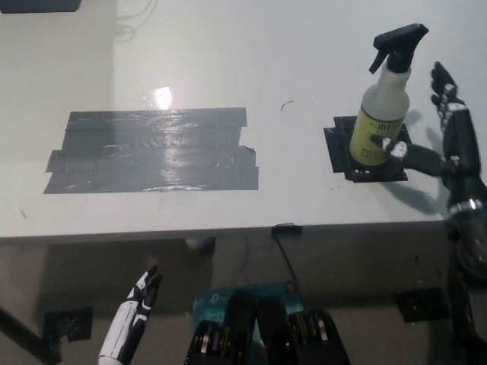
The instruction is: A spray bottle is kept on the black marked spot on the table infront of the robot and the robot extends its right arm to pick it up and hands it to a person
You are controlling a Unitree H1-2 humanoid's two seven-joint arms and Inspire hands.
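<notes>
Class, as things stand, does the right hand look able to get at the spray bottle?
Probably yes: the right hand is open right beside the spray bottle, with nothing between them.
</notes>
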